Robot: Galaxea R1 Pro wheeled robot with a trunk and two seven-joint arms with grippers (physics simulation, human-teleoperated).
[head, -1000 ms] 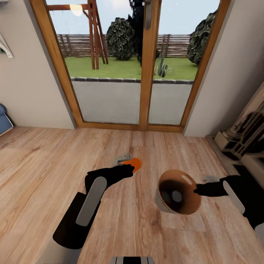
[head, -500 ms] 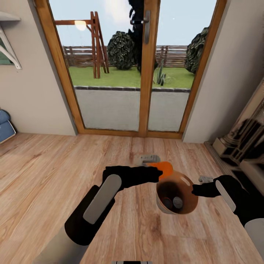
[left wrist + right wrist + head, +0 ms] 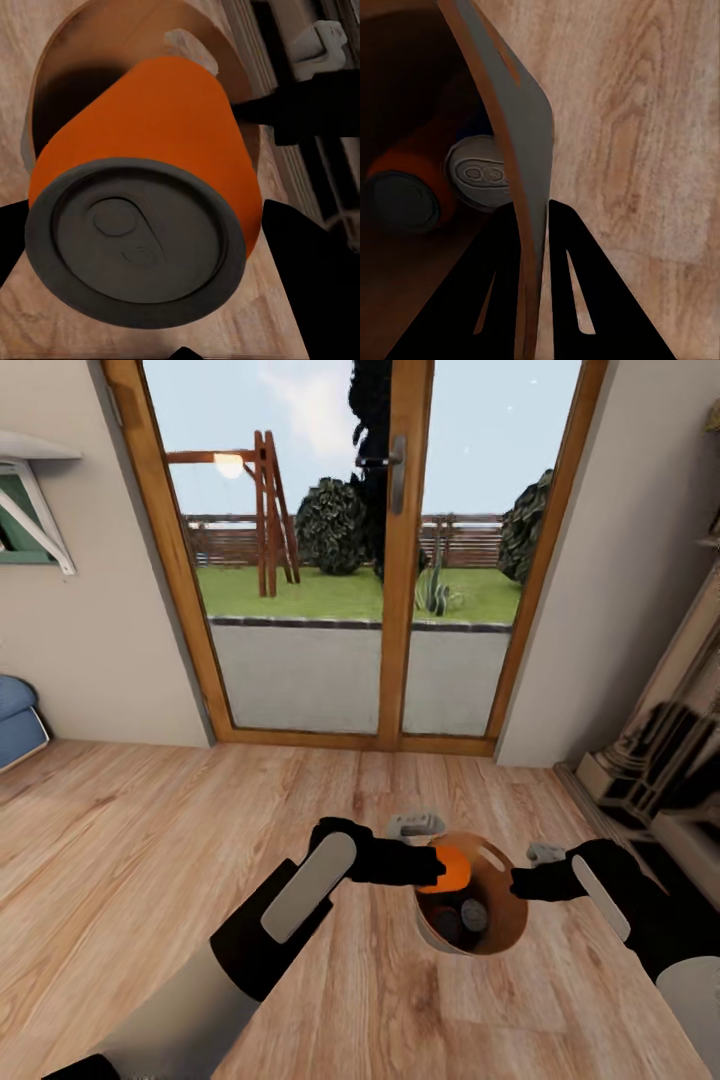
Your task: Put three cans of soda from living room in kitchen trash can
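My left gripper (image 3: 441,868) is shut on an orange soda can (image 3: 452,867), which lies on its side over the left part of the trash can's mouth. In the left wrist view the can's dark end (image 3: 139,236) faces the camera, and the tan inside of the bin (image 3: 75,67) shows behind it. The small grey bin (image 3: 506,930) is tilted and held above the floor. My right gripper (image 3: 520,882) is shut on its rim, with the wall (image 3: 521,142) between the fingers. Inside lie a second orange can (image 3: 405,187) and a dark blue can with a silver top (image 3: 480,174).
Wood-framed glass doors (image 3: 392,610) stand straight ahead, with a garden beyond them. The carved-stone fireplace (image 3: 670,760) is close on the right. A corner of the blue sofa (image 3: 15,720) shows at the far left. Warm wood planks (image 3: 150,840) cover the floor all around.
My left arm has carried the orange can rightward, from beside the bin to over its mouth. The head camera has tilted up, so the whole view has shifted.
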